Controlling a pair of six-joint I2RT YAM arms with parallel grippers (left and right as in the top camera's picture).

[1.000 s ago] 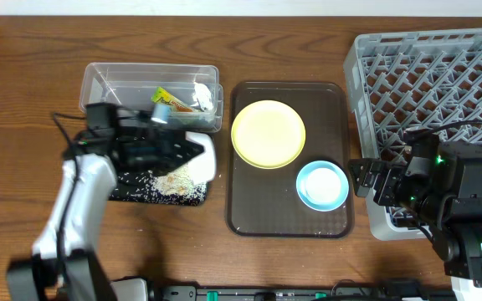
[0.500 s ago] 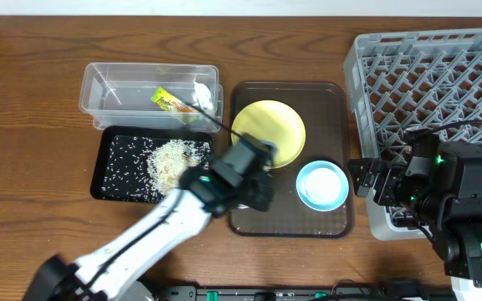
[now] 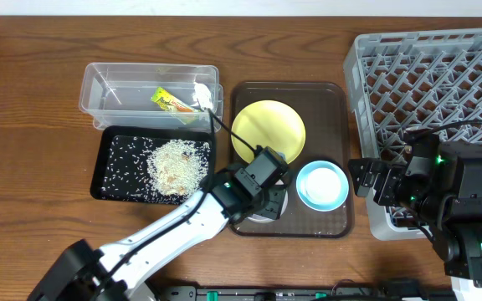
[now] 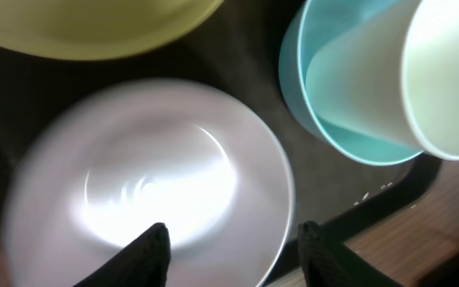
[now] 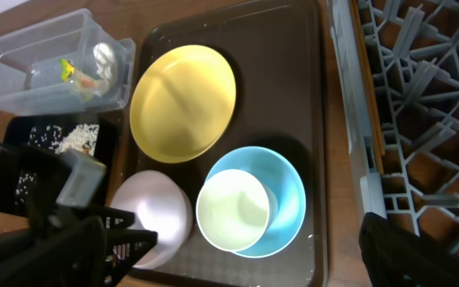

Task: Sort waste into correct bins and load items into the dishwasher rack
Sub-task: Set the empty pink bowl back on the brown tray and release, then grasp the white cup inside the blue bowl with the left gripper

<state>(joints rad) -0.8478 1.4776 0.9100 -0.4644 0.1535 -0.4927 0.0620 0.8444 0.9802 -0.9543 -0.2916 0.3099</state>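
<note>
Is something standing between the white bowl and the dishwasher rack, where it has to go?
Yes. The light blue bowl, with a pale cup in it, sits on the brown tray directly between the white bowl and the rack. The right gripper also hangs at the rack's edge beside the tray.

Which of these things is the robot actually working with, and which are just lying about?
Job: yellow plate, white bowl, blue bowl, grey rack, clear tub, black tray, wrapper, rice.
Lying about: brown serving tray, wooden table.

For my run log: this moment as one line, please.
left jaws open over white bowl, brown tray | right jaws by rack | rice in black tray
</note>
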